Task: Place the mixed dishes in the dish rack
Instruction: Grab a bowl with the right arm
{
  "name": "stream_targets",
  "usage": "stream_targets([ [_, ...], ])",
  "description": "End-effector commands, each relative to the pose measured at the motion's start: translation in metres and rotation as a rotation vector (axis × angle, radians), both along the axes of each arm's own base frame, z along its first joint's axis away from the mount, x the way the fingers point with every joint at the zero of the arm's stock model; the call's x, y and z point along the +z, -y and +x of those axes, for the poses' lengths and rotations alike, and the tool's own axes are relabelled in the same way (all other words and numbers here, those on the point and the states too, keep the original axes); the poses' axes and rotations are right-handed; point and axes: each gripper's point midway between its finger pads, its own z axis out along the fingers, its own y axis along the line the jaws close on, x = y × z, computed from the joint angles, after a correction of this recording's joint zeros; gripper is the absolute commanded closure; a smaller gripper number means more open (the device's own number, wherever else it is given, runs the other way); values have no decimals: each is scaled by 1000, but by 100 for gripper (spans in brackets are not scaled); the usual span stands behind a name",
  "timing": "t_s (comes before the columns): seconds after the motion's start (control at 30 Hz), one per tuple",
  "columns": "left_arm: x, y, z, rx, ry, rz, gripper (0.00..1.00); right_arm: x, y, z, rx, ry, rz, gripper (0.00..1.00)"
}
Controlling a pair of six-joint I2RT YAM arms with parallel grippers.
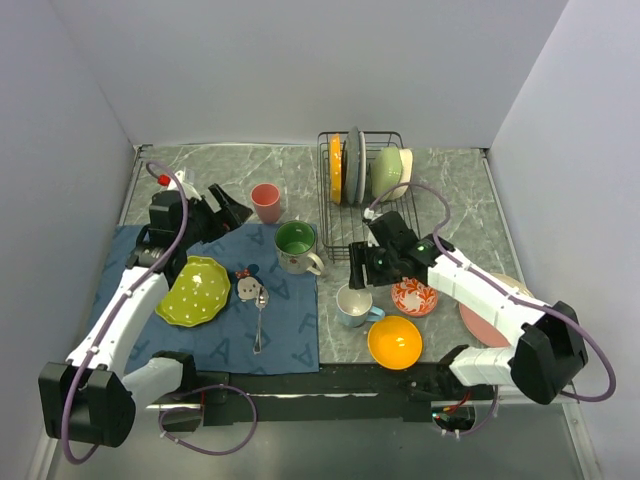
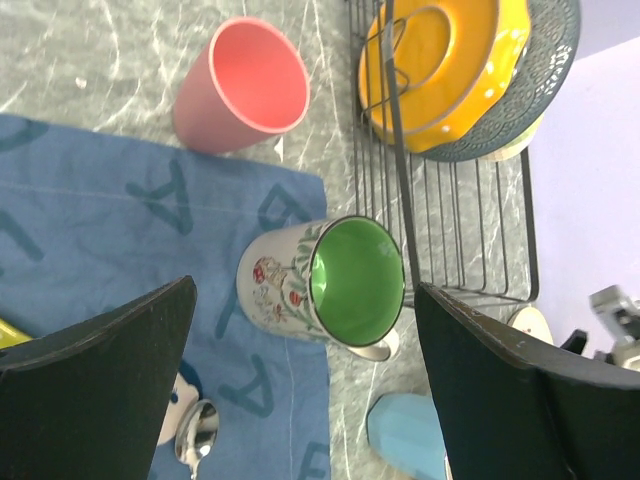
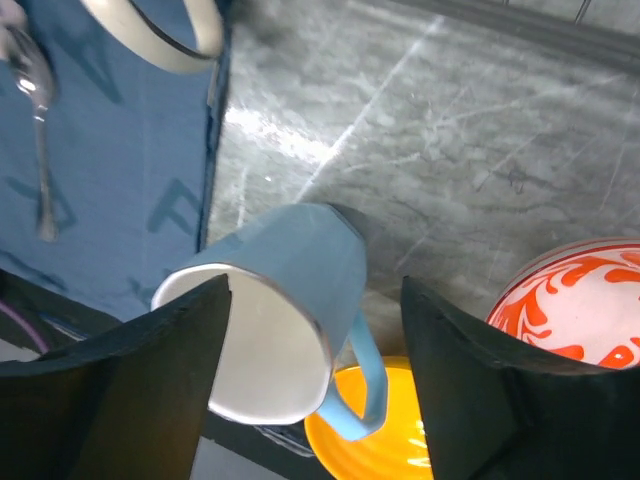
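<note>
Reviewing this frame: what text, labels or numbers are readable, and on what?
"A": a large dark letter printed many times over the blue mat, at various angles.
No words on the mug, only a flower pattern.
No other text, brand or number is readable in any view.

The black wire dish rack (image 1: 345, 236) stands at the worktop's (image 1: 455, 205) back, the orange scalloped plate (image 1: 335, 168), grey round plate (image 1: 357, 162) and pale green bowl (image 1: 387, 172) upright in it, left to right. The pink cup (image 1: 266, 202) sits left of it. The blue cloth mat (image 1: 215, 345) lies front left, bearing the lime-green scalloped plate (image 1: 193, 291) and, at its back right corner, the floral mug (image 1: 296, 247). Right of the mat stands the light blue mug (image 1: 353, 306), then the small red-patterned dish (image 1: 414, 297), the orange bowl (image 1: 394, 341) before them
</note>
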Motion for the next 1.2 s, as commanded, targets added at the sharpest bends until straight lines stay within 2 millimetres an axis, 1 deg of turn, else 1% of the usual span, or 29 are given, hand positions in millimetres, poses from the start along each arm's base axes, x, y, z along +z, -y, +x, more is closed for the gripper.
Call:
stream_targets([
  [0.0,32,7,13,-20,95,-25,3,-4,-2,4,0,18,-15,29],
  [0.07,35,6,15,-17,92,-20,3,-10,-4,3,12,-5,-19,32],
  [0.1,34,6,13,-18,82,-15,3,-11,-7,0,27,-21,-7,38],
  [0.13,33,6,12,-15,84,-14,3,-13,-10,-1,41,-29,-3,41],
  [0.17,38,3,11,1,109,-15,3,-19,-9,-3,45,-40,-5,45],
  [0.2,32,1,8,11,100,-18,3,-21,-9,-4,46,-42,-9,46],
  [0.27,35,0,4,16,111,-23,3,-24,-8,-4,37,-41,-15,48],
  [0.3,34,0,2,13,104,-21,3,-25,-6,-2,26,-35,-23,49],
  [0.4,33,-2,-1,17,96,-5,3,-20,-2,1,-1,-6,-27,49],
  [0.43,35,-3,-2,18,99,-4,3,-15,1,1,-12,11,-28,48],
  [0.47,36,-3,-2,20,102,0,3,-13,5,1,-32,13,-35,45],
  [0.5,37,-4,-2,23,105,4,3,-6,9,4,-55,49,-40,43],
  [0.57,40,-5,-3,26,114,7,3,1,15,3,-88,64,-41,37],
  [0.6,42,-5,-4,25,118,9,3,9,17,2,-99,86,-26,34],
  [0.63,42,-6,-4,29,119,12,3,13,21,5,-131,110,-34,29],
  [0.73,44,-6,-4,27,122,16,3,31,24,5,-158,152,3,23],
  [0.83,43,-7,-5,30,122,21,3,47,29,3,-194,187,34,20],
  [0.9,42,-9,-5,37,118,30,3,55,38,5,-247,232,36,20],
  [0.93,42,-10,-5,41,116,33,3,56,43,6,-277,241,35,20],
  [1.0,40,-11,-6,47,112,38,3,50,59,9,-352,257,-11,21],
  [1.07,39,-10,-6,42,107,34,3,40,71,8,-410,237,-53,27],
  [1.13,38,-10,-6,41,105,30,3,29,77,7,-436,210,-97,34],
  [1.17,37,-9,-6,39,102,30,3,22,78,6,-443,194,-114,36],
])
